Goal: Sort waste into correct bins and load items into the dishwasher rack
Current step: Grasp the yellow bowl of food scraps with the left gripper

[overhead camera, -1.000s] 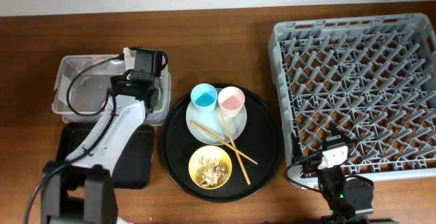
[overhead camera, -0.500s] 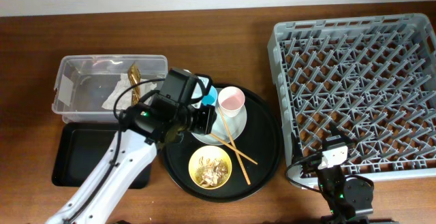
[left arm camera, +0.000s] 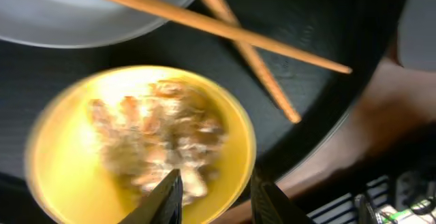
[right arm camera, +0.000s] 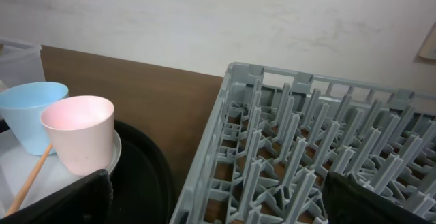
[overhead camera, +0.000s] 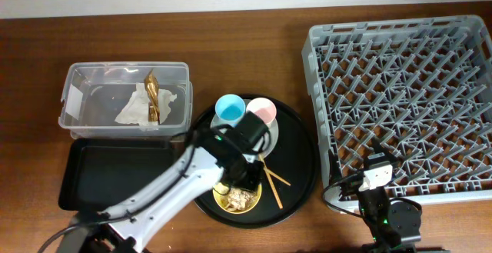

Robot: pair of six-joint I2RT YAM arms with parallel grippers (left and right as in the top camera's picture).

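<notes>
One claw [left arm camera: 214, 186] — left — at yellow bowl [left arm camera: 65, 149] rim

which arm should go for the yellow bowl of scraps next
Left. The left gripper hangs open right over the yellow bowl; the right gripper sits by the rack, at its near corner, away from the bowl.

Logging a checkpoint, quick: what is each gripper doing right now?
Left gripper: open, holding nothing, over the yellow bowl of food scraps.
Right gripper: open, holding nothing.
</notes>
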